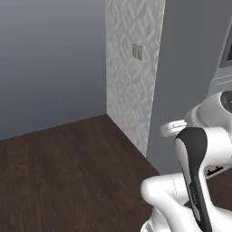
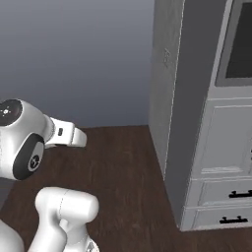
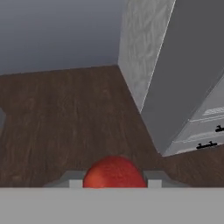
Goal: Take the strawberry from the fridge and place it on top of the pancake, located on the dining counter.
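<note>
In the hand view the deep-red strawberry (image 3: 114, 172) sits between my two fingers, with my gripper (image 3: 114, 179) shut on it above dark wooden floor. The fingers (image 3: 154, 178) show as grey stubs on either side of the berry. The fridge, the pancake and the dining counter are out of view. The white arm (image 1: 195, 181) rises at the lower right of the left base view and at the lower left of the right base view.
A tall light-grey panelled cabinet (image 2: 216, 147) with black drawer handles (image 2: 236, 194) and a dark oven window (image 2: 241, 44) stands to the right. A patterned wall (image 1: 131, 68) with a switch plate (image 1: 137, 51) meets a plain grey wall (image 1: 50, 59). Dark wooden floor (image 1: 68, 172) spreads ahead.
</note>
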{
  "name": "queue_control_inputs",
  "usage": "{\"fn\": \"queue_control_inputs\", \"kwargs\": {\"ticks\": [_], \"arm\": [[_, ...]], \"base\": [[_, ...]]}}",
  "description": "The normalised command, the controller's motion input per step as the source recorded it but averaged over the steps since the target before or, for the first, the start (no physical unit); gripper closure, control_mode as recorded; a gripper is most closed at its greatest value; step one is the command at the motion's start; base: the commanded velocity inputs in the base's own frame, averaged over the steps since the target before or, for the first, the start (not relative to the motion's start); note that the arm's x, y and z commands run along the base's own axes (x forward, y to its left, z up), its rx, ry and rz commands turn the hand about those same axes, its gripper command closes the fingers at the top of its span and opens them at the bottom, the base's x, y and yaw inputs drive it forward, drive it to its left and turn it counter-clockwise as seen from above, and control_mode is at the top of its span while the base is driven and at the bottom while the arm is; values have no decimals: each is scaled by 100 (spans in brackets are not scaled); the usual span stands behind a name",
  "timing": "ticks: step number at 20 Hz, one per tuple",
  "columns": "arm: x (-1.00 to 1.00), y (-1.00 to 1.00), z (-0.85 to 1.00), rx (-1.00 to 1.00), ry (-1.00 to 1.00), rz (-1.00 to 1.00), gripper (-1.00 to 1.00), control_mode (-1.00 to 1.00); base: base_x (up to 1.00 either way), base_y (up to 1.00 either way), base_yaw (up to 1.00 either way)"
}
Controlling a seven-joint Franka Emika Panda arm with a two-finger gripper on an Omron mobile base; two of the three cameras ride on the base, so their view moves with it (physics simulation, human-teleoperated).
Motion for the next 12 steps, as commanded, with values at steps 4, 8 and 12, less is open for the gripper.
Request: {"fn": "queue_control_inputs", "kwargs": {"ticks": [4,8,12], "arm": [[0,0,0,0,0,0,100,100],[0,0,0,0,0,0,100,100],[0,0,0,0,0,0,100,100]], "base": [[55,92,55],[96,57,43],[100,51,32]]}}
